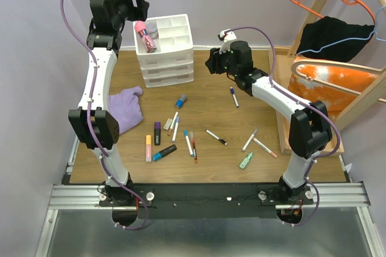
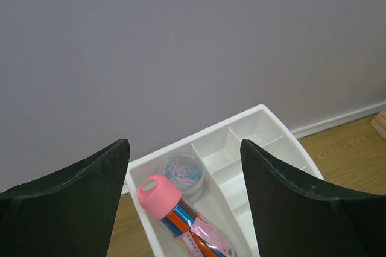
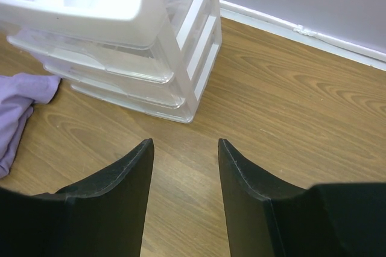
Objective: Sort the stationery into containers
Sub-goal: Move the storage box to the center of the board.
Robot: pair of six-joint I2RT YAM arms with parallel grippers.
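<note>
one pink-capped pen bundle (image 2: 175,215) below parted left jaws

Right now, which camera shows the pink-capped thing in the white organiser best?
The left wrist view: the pink-capped thing lies close below the camera in the organiser, orange and blue barrels visible under its cap. The top external view shows it small, in the left compartment. The right wrist view shows the organiser's drawers, not the pink thing.
</note>
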